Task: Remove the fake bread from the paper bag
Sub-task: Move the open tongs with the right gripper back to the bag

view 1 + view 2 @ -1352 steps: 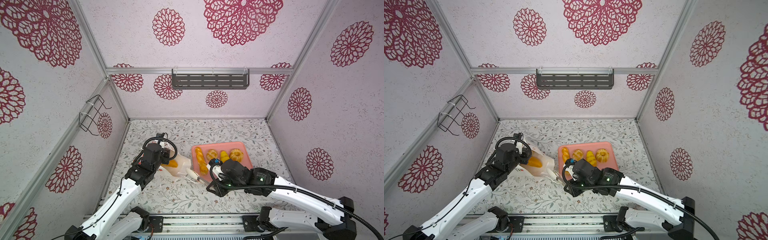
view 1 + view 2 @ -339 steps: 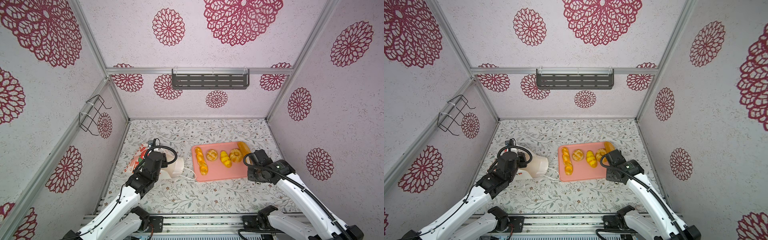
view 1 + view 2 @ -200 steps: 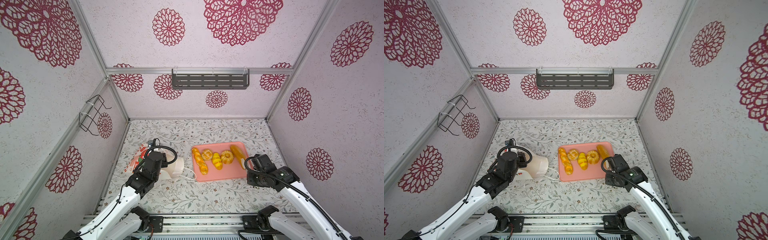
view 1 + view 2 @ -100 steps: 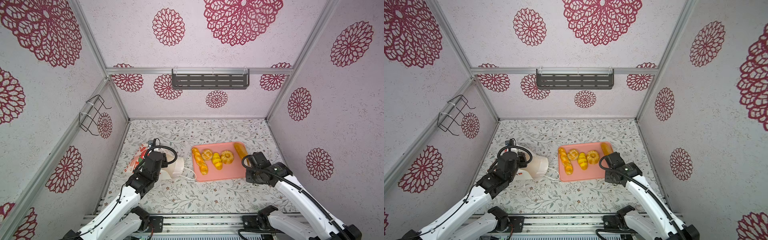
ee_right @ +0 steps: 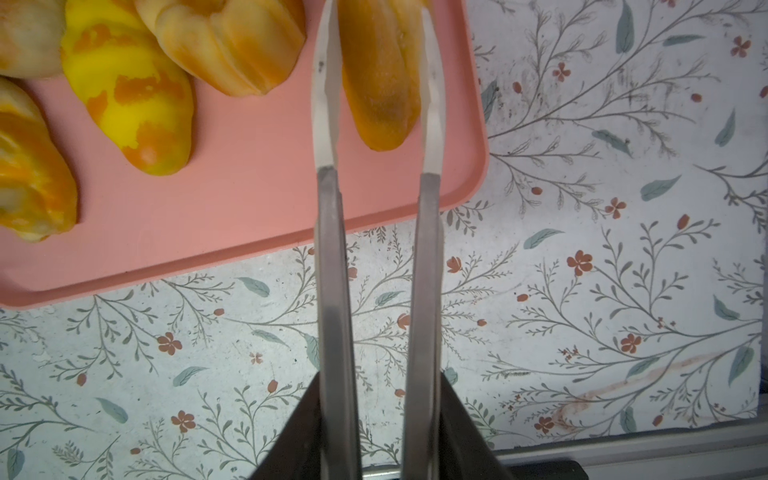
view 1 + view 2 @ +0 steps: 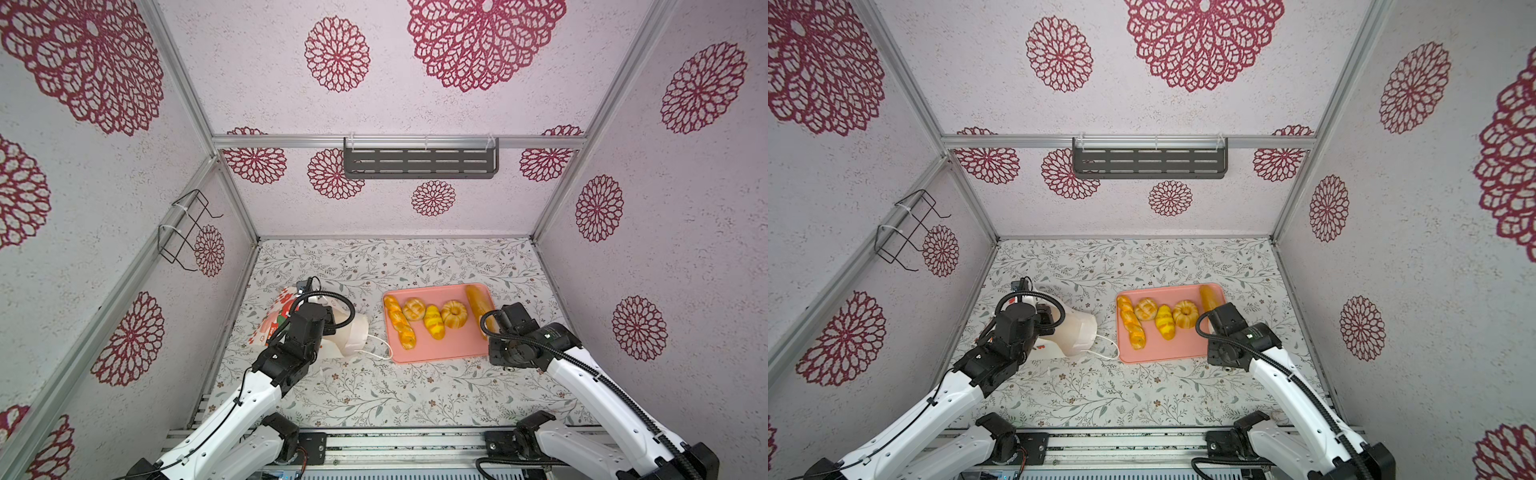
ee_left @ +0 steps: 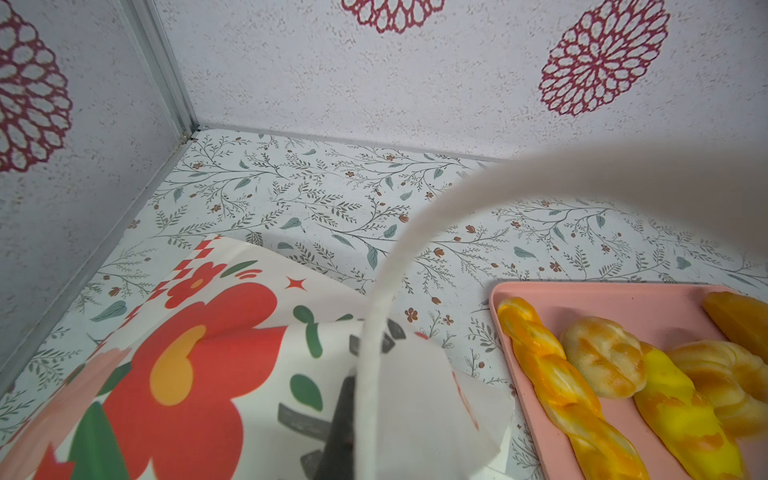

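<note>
The white paper bag (image 6: 272,322) (image 6: 1077,332) (image 7: 187,365) lies on its side at the left, with its mouth facing the pink tray (image 6: 440,349) (image 6: 1167,349). My left gripper (image 6: 332,318) (image 7: 349,415) is shut on the bag's rim beside a cord handle (image 7: 390,266). On the tray lie several pieces of fake bread: a twisted stick (image 6: 400,322), a round roll (image 6: 413,309), a yellow roll (image 6: 433,322), a ring bun (image 6: 453,313) and a long loaf (image 6: 476,303) (image 5: 378,83). My right gripper (image 6: 484,322) (image 5: 376,16) straddles the loaf's near end, its jaws slightly parted.
The tray's right rim (image 5: 478,124) is next to the loaf. A grey slotted shelf (image 6: 419,162) hangs on the back wall and a wire rack (image 6: 187,228) on the left wall. Flowered table surface (image 6: 374,395) lies between the arms.
The right gripper's jaws have parted a little around the long loaf, which lies along the tray's right side. The left arm and the bag have not moved.
</note>
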`<move>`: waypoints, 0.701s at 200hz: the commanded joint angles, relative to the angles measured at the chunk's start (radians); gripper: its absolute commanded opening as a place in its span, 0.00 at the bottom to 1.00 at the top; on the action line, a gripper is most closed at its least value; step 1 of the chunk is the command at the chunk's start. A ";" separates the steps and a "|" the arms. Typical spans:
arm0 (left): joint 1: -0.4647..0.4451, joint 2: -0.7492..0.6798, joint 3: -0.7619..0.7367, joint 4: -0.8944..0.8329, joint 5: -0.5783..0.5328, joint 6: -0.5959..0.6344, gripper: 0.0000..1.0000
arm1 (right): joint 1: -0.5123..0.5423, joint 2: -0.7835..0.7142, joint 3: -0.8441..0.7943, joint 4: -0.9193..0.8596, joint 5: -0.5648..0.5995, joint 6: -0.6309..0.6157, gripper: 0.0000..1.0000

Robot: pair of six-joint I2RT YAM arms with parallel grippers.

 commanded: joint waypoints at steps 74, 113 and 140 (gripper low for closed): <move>0.006 -0.008 0.011 -0.044 0.024 -0.023 0.00 | -0.005 -0.041 0.113 -0.083 -0.025 0.009 0.39; 0.006 -0.036 0.009 -0.054 0.049 0.012 0.00 | -0.004 -0.052 0.203 -0.101 -0.142 -0.022 0.38; 0.005 -0.073 0.000 -0.044 0.101 0.048 0.00 | -0.006 -0.070 0.244 -0.040 -0.333 -0.020 0.32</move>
